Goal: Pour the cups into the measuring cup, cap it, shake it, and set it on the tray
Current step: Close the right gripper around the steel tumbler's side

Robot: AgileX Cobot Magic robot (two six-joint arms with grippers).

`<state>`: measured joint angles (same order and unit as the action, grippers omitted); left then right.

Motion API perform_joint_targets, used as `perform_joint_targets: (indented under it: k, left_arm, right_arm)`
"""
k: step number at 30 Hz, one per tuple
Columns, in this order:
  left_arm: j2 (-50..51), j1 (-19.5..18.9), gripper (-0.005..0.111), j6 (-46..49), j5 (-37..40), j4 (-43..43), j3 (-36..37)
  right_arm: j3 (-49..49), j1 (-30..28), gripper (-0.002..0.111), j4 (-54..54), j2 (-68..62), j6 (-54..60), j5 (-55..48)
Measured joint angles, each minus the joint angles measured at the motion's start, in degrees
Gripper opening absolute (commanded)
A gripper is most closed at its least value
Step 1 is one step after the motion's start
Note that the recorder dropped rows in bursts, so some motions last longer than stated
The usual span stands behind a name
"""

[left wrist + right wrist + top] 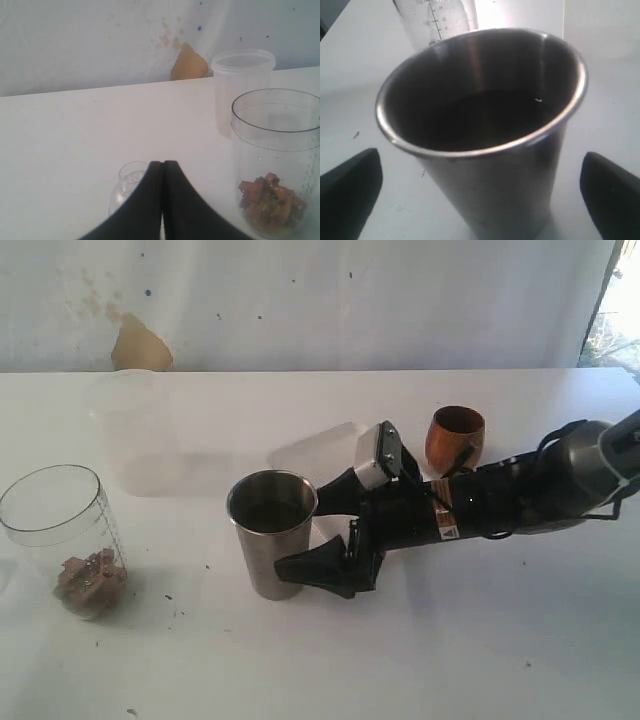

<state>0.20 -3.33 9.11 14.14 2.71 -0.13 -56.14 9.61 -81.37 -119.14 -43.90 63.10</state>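
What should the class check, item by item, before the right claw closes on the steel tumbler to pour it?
1. Right claw open, with a finger on each side of the tumbler: ok.
2. Tumbler upright on the table, dark liquid inside: ok.
3. Measuring cup upright and uncapped, ready to receive: ok. Brown chunks lie at its bottom.
4. Left claw shut with nothing between its fingers: ok.
5. Wooden cup upright: ok.
6. Wooden cup clear of the right arm: cannot tell, since the arm overlaps it in the exterior view.
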Motion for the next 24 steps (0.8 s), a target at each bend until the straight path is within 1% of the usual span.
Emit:
perform_joint_targets:
  k: [6, 17, 24]
  left_arm:
    - [0.00, 0.00, 0.000, 0.00, 0.00, 0.00, 0.00]
    - [0.00, 0.00, 0.000, 0.00, 0.00, 0.00, 0.00]
    - [0.00, 0.00, 0.000, 0.00, 0.00, 0.00, 0.00]
  right_arm:
    - [0.00, 1.09, 0.105, 2.26, -1.96, 2.82, 0.00]
    - [0.00, 4.45, 0.105, 13.14, -4.53, 7.44, 0.80]
    - [0.00, 5.07, 0.105, 15.66, -6.13, 9.54, 2.15]
